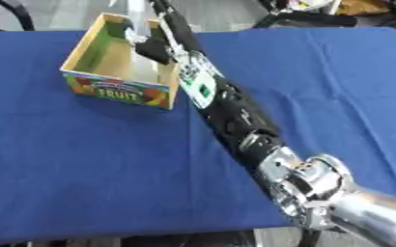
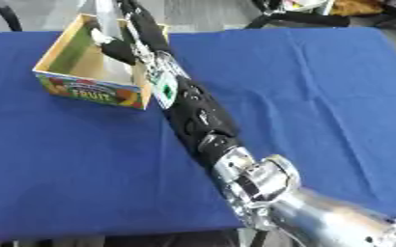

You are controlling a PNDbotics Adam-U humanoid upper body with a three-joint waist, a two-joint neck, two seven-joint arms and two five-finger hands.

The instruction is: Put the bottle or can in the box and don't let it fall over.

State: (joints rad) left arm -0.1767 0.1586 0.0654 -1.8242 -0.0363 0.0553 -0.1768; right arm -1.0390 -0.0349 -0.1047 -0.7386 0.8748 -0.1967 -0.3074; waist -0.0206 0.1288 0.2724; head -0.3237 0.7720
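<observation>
**Bottle upright over the box, released, our open hand still beside it**

We see our right hand [image 1: 155, 46] reaching from the near right corner of the blue table [image 1: 83, 159] diagonally to the fruit box [image 1: 108, 72], which sits near the far left corner. The hand is over the box's right wall, its dark fingers open beside the lower part of a clear bottle [image 1: 138, 17]. The bottle stands with its long axis near vertical, its top running out of the upper edge of the view, and its lower end looks to be inside the box opening; whether it rests on the box floor we cannot tell. The bottle lies to the left of our palm, towards the box's middle. We judge that the coming withdrawal turns on this: the open hand must move rightwards, away from the bottle, without tipping its tall body. Our left hand is not visible.
</observation>
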